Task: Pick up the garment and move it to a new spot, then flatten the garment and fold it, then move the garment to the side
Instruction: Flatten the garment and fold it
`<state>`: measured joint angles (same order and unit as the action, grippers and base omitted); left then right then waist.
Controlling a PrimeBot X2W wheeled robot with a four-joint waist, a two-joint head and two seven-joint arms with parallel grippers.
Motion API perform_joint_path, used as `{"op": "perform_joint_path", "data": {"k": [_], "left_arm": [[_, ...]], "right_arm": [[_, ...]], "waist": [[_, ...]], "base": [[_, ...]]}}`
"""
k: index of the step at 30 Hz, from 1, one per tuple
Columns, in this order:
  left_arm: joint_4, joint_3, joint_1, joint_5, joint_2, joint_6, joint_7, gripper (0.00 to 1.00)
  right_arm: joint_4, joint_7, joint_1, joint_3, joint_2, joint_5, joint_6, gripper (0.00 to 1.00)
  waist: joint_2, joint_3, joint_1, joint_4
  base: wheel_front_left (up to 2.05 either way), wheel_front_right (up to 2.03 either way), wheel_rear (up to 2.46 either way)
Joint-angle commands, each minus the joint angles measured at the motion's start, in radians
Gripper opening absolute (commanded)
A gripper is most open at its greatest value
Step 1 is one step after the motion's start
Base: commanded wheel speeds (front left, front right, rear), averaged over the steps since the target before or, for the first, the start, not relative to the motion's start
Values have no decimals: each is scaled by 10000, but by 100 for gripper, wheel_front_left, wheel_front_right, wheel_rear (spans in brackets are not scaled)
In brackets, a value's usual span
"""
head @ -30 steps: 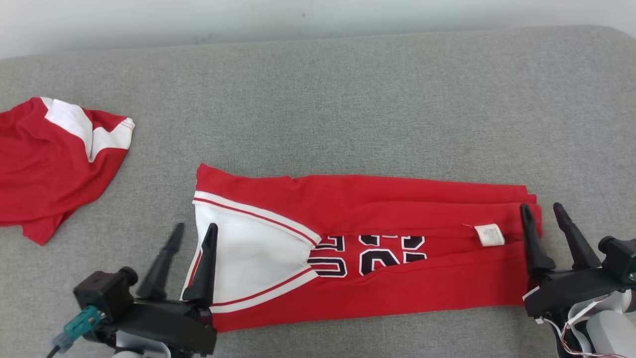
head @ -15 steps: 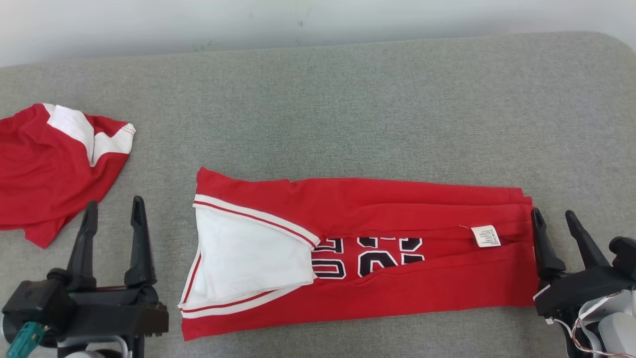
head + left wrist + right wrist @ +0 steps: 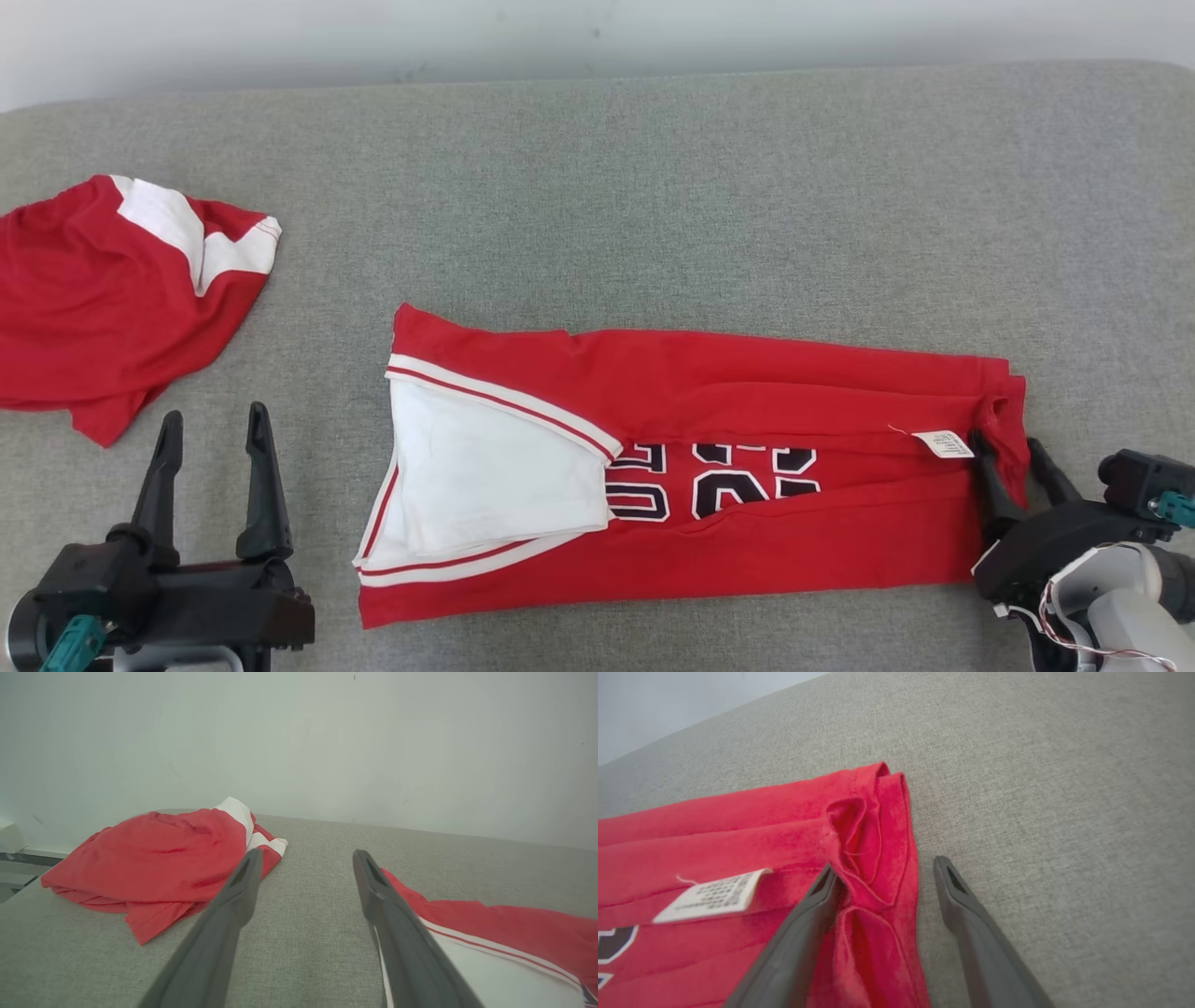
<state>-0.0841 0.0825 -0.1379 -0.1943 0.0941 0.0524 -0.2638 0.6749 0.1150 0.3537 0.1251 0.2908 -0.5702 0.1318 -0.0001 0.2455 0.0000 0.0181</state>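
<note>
The garment is a red jersey with a white panel and black numerals. It lies folded into a long strip across the grey surface. My left gripper stands open to the left of it, apart from the cloth, and in the left wrist view the left gripper points at bare surface beside the garment. My right gripper is open at the strip's right end. In the right wrist view the right gripper straddles the bunched hem of the garment, one finger on the cloth and one on the surface.
A second red and white garment lies crumpled at the far left, also seen as a red heap ahead of my left fingers. A pale wall runs behind the surface. A white label sticks up near the right hem.
My left gripper let go of the white panel and drew away to the left. My right gripper backed off the right hem, then pushed in again, bunching it. The camera shifted slightly.
</note>
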Motion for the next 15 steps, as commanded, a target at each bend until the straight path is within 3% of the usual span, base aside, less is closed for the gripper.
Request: {"op": "perform_joint_path", "data": {"k": [1, 2, 8, 15], "left_arm": [[-53, 74, 64, 80, -62, 35, -6, 100], [-93, 131, 78, 123, -88, 87, -8, 100], [-259, 383, 236, 382, -233, 242, -8, 100], [-381, 533, 380, 590, -326, 376, -8, 100]], "right_arm": [[178, -115, -91, 232, -199, -117, -23, 24], [222, -141, -102, 337, -237, -205, -20, 0], [489, 27, -68, 610, 82, -576, -28, 0], [696, 374, 264, 309, 1208, -735, -29, 0]], "waist": [[1, -26, 0, 17], [1, -49, 0, 15], [1, -334, 0, -94], [1, -723, 0, -198]], "base": [[0, 0, 0], [0, 0, 0], [0, 0, 0], [0, 0, 0]]}}
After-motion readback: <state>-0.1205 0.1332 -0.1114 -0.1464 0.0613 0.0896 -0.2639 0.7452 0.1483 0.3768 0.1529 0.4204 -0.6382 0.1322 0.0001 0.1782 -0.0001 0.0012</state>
